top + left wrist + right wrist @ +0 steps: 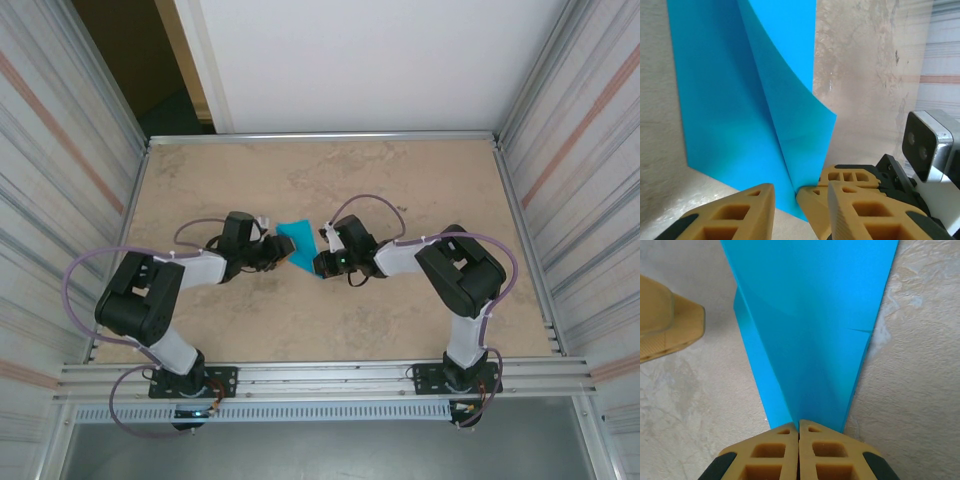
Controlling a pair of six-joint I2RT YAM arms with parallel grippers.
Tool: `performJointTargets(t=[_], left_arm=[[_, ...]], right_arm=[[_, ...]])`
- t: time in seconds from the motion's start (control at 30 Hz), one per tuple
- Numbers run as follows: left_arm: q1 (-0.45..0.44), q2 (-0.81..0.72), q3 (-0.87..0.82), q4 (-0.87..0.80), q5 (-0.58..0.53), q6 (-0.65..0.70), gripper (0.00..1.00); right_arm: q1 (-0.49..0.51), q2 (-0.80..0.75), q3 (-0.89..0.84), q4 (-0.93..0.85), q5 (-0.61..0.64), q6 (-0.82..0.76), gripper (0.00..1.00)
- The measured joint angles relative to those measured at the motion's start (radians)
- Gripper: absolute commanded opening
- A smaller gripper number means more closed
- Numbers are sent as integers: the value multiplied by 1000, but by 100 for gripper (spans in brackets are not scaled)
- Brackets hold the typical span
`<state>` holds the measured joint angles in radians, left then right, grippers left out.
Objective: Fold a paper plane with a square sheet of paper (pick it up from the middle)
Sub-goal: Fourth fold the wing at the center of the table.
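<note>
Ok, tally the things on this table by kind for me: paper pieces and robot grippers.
partly folded bright teal paper sheet: 1
tan two-finger grippers: 2 (left gripper, open beside the sheet; right gripper, shut on the sheet's near end)
Total: 3

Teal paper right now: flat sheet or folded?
Folded. Left wrist view: the paper has a diagonal crease with one flap over another layer. Right wrist view: it tapers into the shut right fingers.

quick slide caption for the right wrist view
Right gripper pinching the narrow end of the folded teal paper over a beige tabletop
</note>
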<state>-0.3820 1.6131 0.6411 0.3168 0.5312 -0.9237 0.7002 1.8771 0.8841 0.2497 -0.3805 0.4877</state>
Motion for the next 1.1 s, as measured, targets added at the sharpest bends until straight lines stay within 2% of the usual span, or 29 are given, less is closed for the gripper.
performJointTargets(t=[0.4, 0.87, 1.1], left_arm=[[-13, 119, 72, 3, 26, 47, 37], [-13, 161, 107, -5, 26, 83, 38], [-22, 167, 143, -70, 0, 90, 39]], right_arm=[[-16, 0, -19, 36, -40, 39, 8], [-20, 0, -19, 36, -44, 54, 8], [-22, 0, -19, 38, -58, 55, 15]])
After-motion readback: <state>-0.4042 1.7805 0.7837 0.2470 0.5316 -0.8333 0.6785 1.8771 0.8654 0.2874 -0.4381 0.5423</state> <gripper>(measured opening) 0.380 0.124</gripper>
